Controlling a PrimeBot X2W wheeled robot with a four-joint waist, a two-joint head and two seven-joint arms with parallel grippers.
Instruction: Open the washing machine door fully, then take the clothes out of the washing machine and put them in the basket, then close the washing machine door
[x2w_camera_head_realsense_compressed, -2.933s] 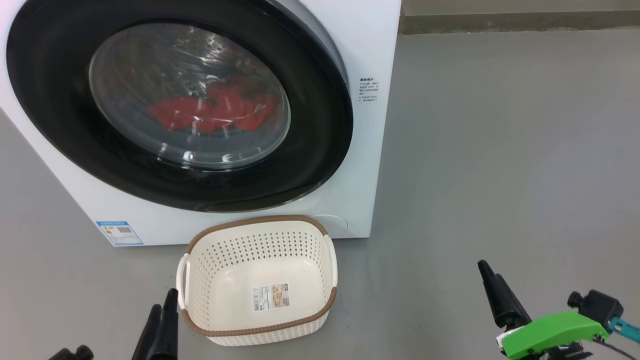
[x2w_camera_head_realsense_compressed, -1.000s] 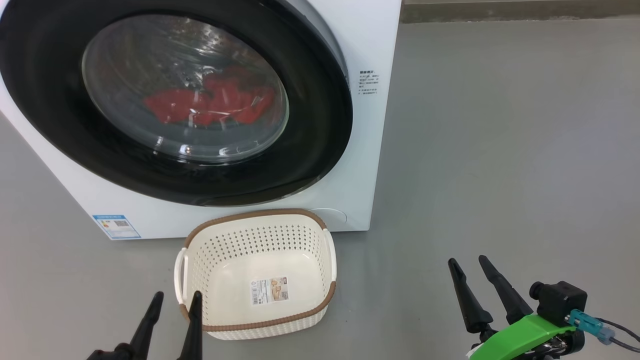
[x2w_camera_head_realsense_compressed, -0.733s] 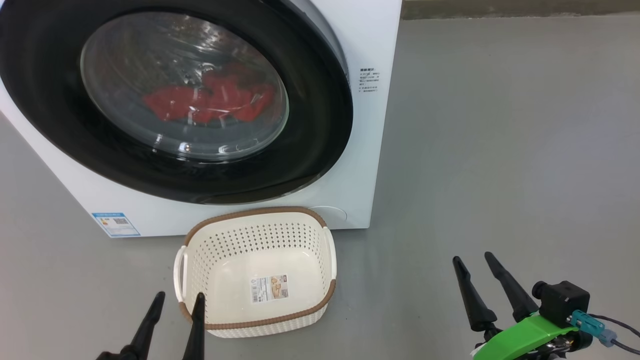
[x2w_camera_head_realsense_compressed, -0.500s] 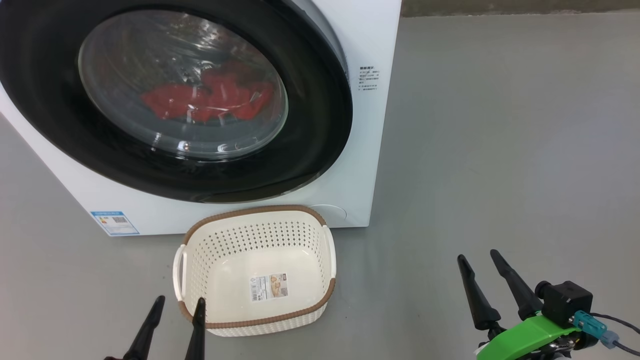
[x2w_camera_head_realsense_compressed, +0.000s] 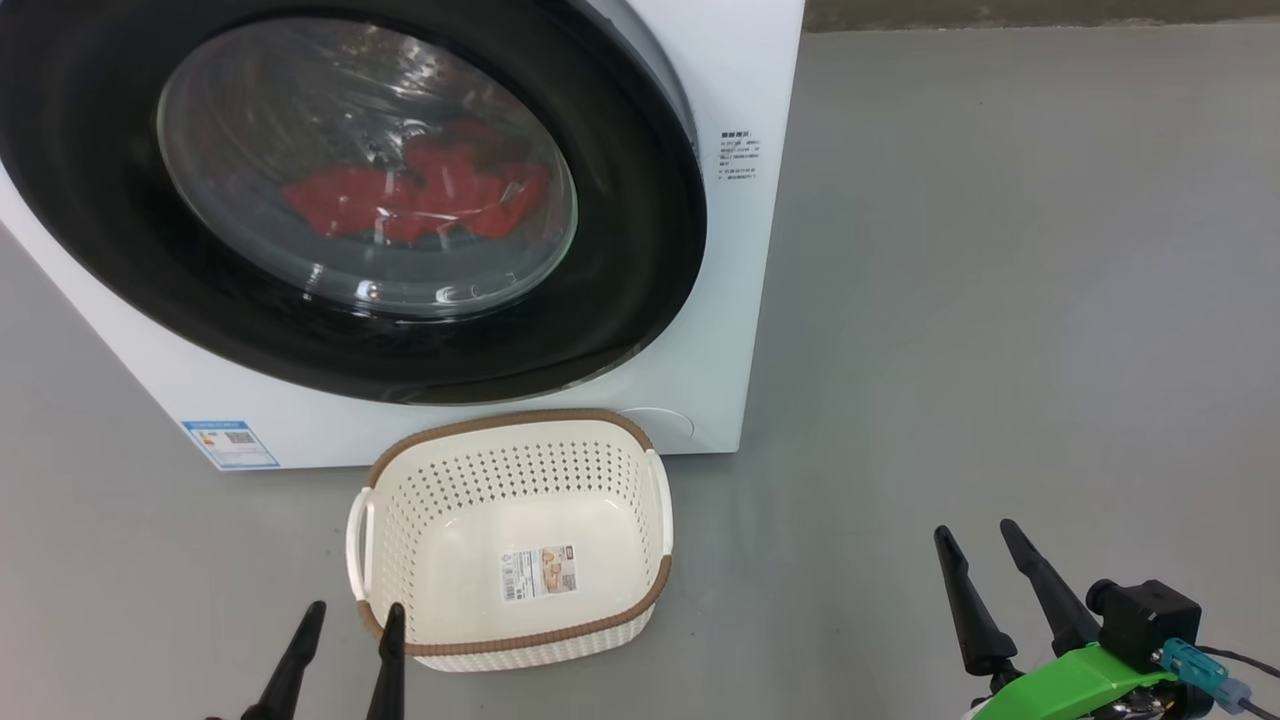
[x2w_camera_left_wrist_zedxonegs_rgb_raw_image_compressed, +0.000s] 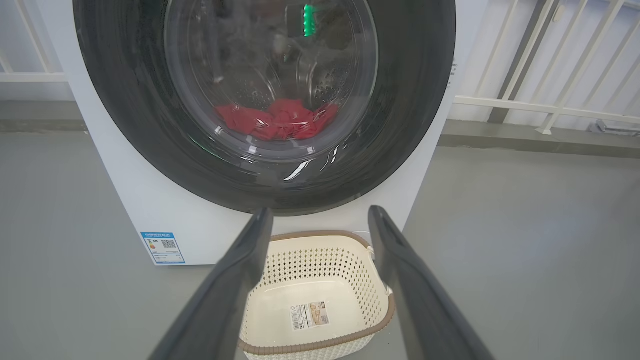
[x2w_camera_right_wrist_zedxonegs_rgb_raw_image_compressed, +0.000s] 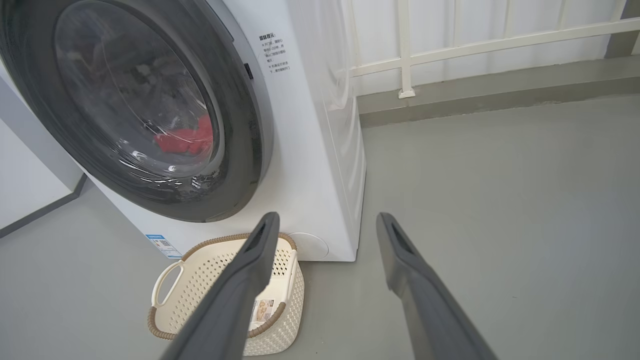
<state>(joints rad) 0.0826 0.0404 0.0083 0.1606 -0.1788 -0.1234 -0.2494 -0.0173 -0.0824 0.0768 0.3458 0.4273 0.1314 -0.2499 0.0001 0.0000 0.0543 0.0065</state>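
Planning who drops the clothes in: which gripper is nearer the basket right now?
Left. The left gripper sits at the basket's near left corner; the right gripper stands well off to its right, across bare floor.

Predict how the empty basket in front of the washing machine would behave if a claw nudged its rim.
The basket probably weighs little: thin perforated plastic, empty. On the smooth grey floor it would likely slide rather than tip, being wide and low. Its walls may flex slightly.

Head looks down; wrists look forward; all share basket.
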